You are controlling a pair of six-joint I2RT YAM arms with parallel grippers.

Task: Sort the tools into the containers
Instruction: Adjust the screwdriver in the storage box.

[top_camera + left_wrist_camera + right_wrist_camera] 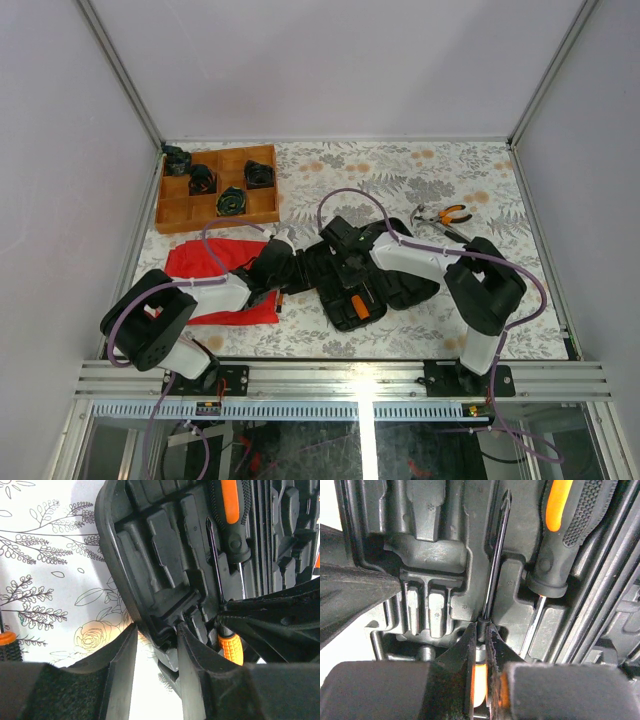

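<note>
— Now, how are the arms posed?
— The left arm (205,295) and right arm (425,258) are bent inward over the case (338,300), which lies open by the middle of the desk's (400,170) near edge. The left tool (157,627) is partly closed, clamped on the case's left rim.
— And the right tool?
— The right tool (481,627) is pinched tight on the slim screwdriver (495,555) where shaft meets orange handle. The shaft is laid in a moulded slot, beside a larger screwdriver (565,530).
— What else is seen?
— Pliers (447,215) are found toward the right edge, apart from the case. A wooden tray (170,215) is set at the far left corner, and a red cloth (200,260) is spread beneath the left arm. The desk is flower-patterned and enclosed by pale walls (320,60).
</note>
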